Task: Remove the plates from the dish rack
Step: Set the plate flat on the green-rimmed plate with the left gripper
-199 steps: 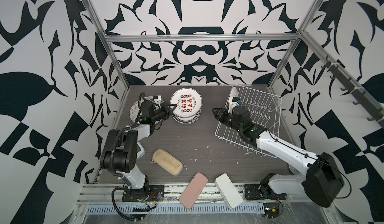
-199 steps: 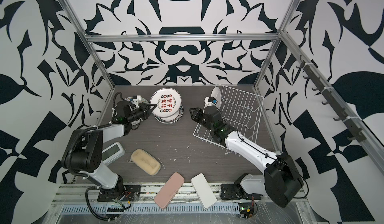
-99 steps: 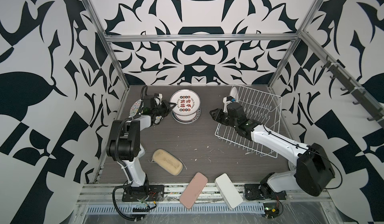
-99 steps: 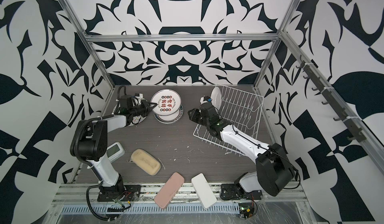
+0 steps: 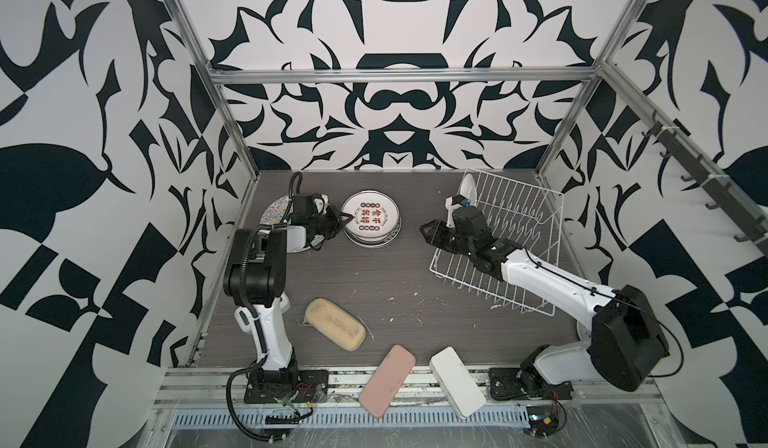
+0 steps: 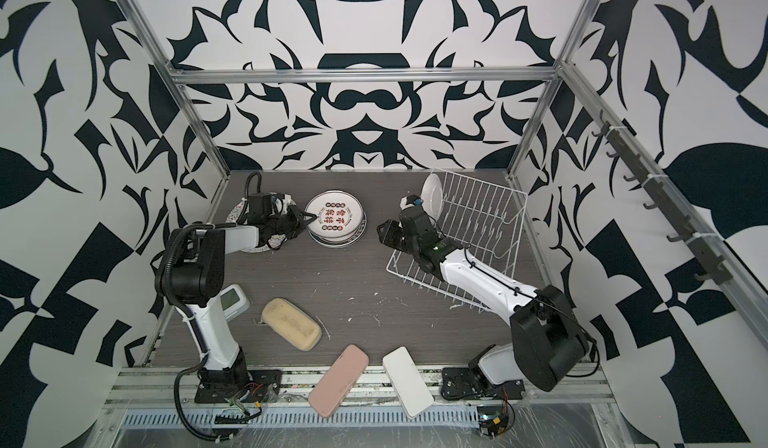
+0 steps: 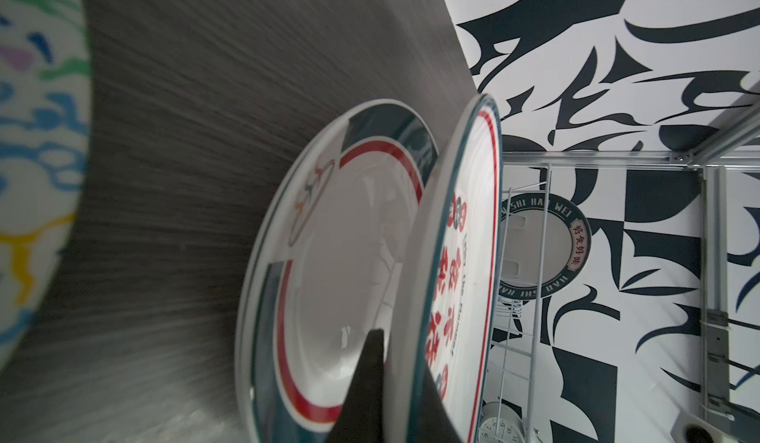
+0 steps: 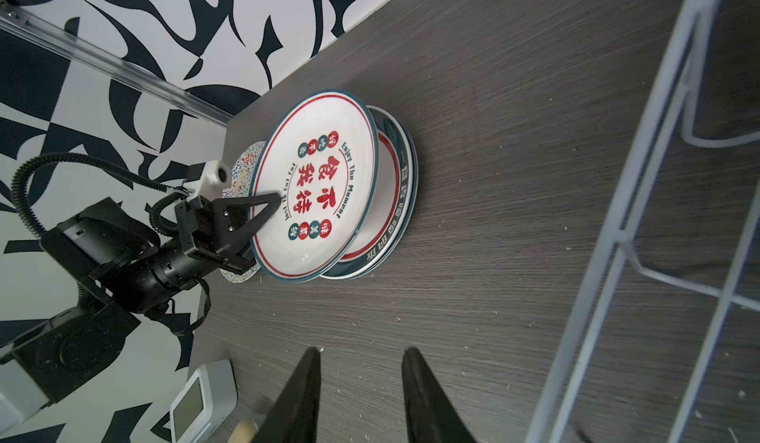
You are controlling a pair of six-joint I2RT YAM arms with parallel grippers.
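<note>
left gripper [image 5: 338, 220]: clenched on the left rim of the red-character plate [image 5: 371, 216], one finger over its face
red-character plate: far centre, tilted, left side raised above the stack [image 8: 395, 198] of plates
right gripper [image 8: 360, 352]: fingers parted, empty, beside the rack's left edge
dish rack [image 5: 523, 217]: right side, with one white-backed plate [image 5: 467, 186] upright in its far-left corner
squiggle plate [image 5: 272, 213]: flat, far left, under the left arm

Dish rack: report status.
Left end effector shut on round white ceramic plate with red characters, tilted on stack. Right end effector open, empty. One dark-rimmed lettered plate upright in white wire dish rack.
</note>
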